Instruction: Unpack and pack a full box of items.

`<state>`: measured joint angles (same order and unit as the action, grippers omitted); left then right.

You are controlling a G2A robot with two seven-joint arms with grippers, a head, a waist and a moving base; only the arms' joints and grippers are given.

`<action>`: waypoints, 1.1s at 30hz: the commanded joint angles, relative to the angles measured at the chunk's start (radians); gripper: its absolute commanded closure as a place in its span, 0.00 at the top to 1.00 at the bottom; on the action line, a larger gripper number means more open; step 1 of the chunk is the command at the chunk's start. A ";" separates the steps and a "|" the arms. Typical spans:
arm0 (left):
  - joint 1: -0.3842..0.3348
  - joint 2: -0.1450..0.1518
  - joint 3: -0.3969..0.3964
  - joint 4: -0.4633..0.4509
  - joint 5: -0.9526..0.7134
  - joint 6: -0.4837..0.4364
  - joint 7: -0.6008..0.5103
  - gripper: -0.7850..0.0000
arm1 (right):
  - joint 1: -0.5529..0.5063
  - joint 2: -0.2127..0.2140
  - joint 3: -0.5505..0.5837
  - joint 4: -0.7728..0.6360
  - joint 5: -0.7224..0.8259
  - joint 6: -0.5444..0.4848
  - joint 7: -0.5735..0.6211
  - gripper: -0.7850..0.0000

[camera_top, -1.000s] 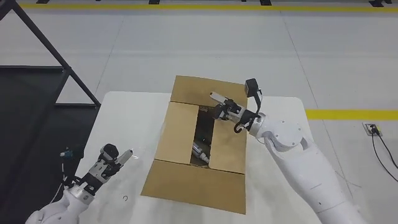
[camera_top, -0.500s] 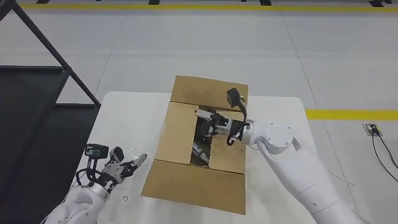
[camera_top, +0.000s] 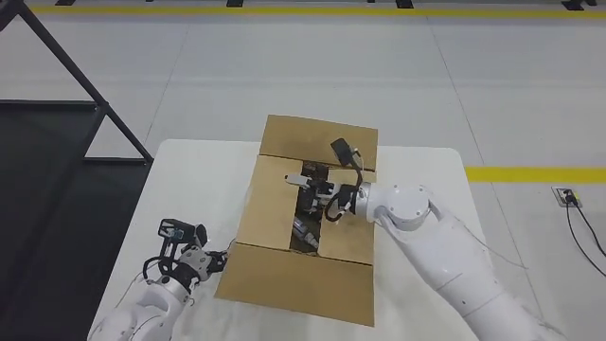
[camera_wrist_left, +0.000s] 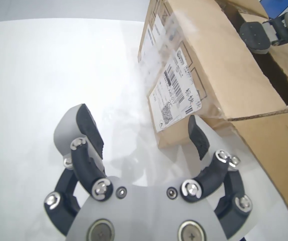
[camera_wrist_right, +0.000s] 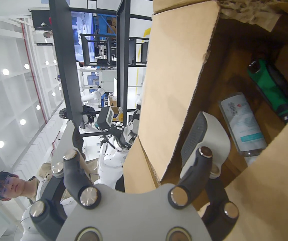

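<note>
A cardboard box (camera_top: pixel 295 279) stands mid-table with its flaps partly raised and a dark gap along its middle. My right gripper (camera_top: pixel 301 181) is open at the far end of that gap, astride the edge of the left flap (camera_wrist_right: pixel 174 88), one finger inside the box and one outside. Inside lie a clear bottle with a white label (camera_wrist_right: pixel 244 124) and a green and black item (camera_wrist_right: pixel 271 91). My left gripper (camera_wrist_left: pixel 144 132) is open and empty just above the table, close to the box's labelled near-left corner (camera_wrist_left: pixel 176 96).
The white table (camera_top: pixel 189 189) has bare room left of the box. Crumpled brown packing paper (camera_wrist_right: pixel 246 13) lies at one end inside the box. A black frame (camera_top: pixel 57 66) stands off the table's left side.
My right gripper has swung left from above the right flap, across the gap, to the left flap's edge. My left gripper has moved right, up to the box's near-left corner.
</note>
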<state>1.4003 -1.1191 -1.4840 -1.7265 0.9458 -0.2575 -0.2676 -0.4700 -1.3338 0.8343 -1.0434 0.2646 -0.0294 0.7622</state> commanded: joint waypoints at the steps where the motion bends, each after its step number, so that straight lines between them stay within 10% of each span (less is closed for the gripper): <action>1: 0.005 0.000 0.001 -0.006 -0.001 -0.003 0.003 1.00 | 0.008 -0.004 -0.008 0.005 -0.025 0.012 -0.013 1.00; 33: 0.188 0.014 -0.227 -0.140 -0.215 -0.117 0.056 1.00 | 0.110 -0.134 -0.062 0.076 0.245 -0.159 -0.025 1.00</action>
<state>1.5780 -1.1048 -1.7074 -1.8515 0.7303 -0.3726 -0.2167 -0.3672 -1.4593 0.7842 -0.9753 0.5059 -0.1869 0.7469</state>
